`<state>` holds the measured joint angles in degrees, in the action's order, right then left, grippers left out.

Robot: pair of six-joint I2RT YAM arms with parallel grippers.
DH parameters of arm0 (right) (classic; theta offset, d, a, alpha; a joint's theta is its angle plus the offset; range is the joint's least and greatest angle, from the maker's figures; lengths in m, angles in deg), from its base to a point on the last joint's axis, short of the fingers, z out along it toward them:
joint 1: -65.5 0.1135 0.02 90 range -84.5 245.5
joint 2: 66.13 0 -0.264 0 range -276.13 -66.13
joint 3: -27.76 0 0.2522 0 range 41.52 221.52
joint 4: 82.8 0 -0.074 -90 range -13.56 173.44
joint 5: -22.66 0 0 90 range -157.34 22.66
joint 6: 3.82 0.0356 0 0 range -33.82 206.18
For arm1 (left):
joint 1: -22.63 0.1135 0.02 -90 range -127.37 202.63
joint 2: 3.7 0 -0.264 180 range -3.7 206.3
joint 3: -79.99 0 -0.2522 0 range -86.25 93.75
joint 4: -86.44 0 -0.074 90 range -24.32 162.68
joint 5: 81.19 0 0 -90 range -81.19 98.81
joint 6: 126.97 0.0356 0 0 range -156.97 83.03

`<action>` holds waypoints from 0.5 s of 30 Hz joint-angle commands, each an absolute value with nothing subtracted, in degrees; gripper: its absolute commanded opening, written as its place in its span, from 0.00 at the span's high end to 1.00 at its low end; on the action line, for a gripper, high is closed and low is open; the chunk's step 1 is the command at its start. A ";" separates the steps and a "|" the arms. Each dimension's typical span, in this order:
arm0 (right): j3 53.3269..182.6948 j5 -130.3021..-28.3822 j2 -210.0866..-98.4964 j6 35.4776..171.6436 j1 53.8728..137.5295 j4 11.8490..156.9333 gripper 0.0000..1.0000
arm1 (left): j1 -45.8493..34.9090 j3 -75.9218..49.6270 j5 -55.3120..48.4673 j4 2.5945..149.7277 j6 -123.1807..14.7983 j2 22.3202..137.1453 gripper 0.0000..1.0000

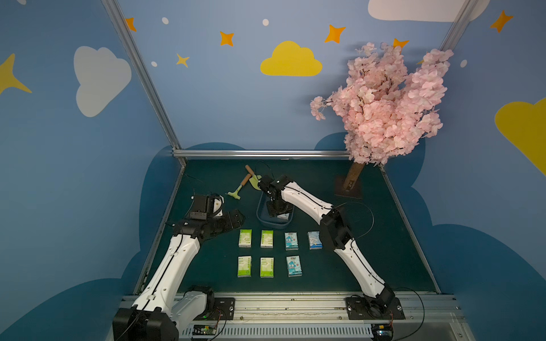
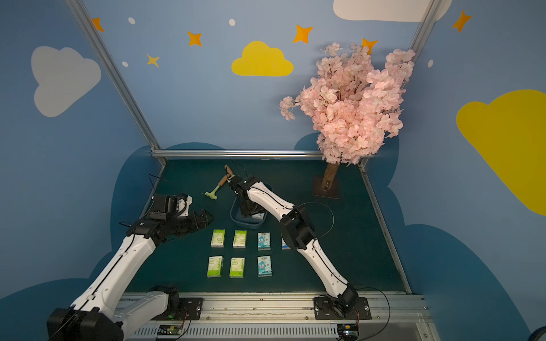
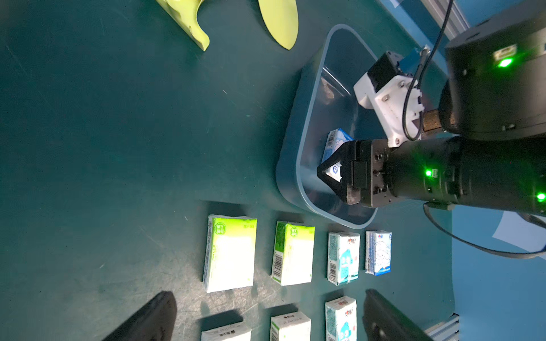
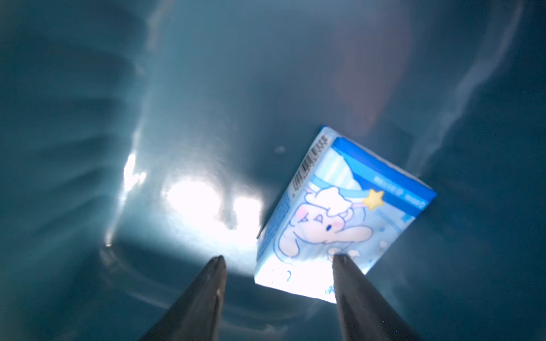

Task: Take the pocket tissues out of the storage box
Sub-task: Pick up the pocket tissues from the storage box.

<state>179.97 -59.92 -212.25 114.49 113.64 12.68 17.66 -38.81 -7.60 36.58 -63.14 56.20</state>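
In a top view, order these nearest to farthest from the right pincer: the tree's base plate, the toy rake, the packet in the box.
1. Blue packet, inside the storage box, right at the right pincer.
2. Toy rake, left of the box.
3. Brown base plate, far back right.

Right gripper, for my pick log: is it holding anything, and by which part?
Nothing. The right gripper is open in the box, one finger at the end of the blue packet, the other clear of it.
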 commanded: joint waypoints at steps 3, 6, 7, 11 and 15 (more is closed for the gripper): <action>180.87 -65.56 -213.26 109.46 113.79 19.14 0.41 | 17.88 -38.88 -6.81 35.68 -63.14 55.62 0.00; 180.87 -66.38 -212.69 107.08 113.93 20.67 0.41 | 17.88 -38.69 -6.75 35.67 -63.17 55.67 0.00; 180.95 -65.98 -212.20 106.28 113.93 20.70 0.40 | 17.88 -38.70 -6.73 35.70 -63.28 55.72 0.00; 179.98 -62.58 -208.72 105.86 113.88 20.71 0.38 | 17.88 -38.69 -6.53 35.77 -63.50 55.97 0.00; 178.40 -57.97 -205.61 106.24 113.82 20.80 0.32 | 17.88 -38.71 -6.46 36.12 -63.86 56.27 0.00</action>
